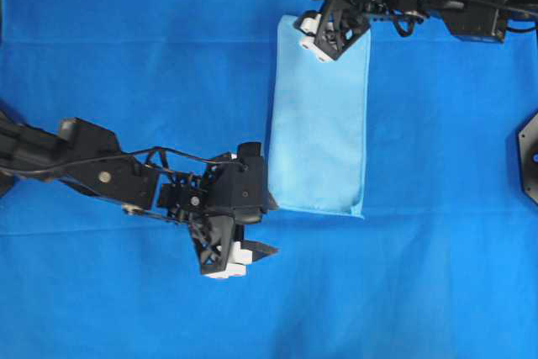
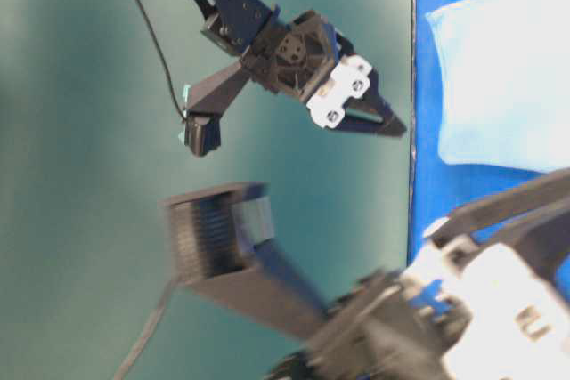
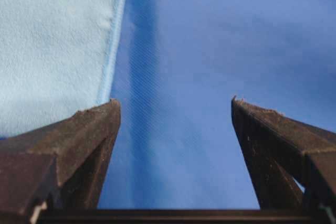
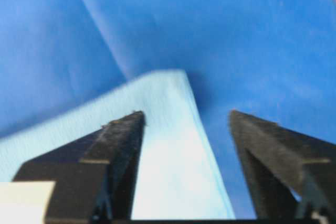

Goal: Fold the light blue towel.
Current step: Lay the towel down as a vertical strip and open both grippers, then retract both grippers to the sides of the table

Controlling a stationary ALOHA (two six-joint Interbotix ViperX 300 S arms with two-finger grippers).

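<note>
Fingers spread wide on both grippers, nothing held: left gripper (image 1: 239, 260) just off the towel's near-left corner, right gripper (image 1: 322, 38) over its far end. Dark blue cloth (image 1: 126, 56) covers the table. Towel (image 1: 319, 124) lies mid-table, toward the far edge, as a flat narrow rectangle. One fold looks done.

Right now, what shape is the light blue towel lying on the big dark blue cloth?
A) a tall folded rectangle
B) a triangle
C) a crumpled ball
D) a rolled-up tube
A: in the overhead view the pale sky-blue microfibre towel lies flat as a long, narrow rectangle on the deep royal-blue cloth, with straight edges and square corners.
</note>
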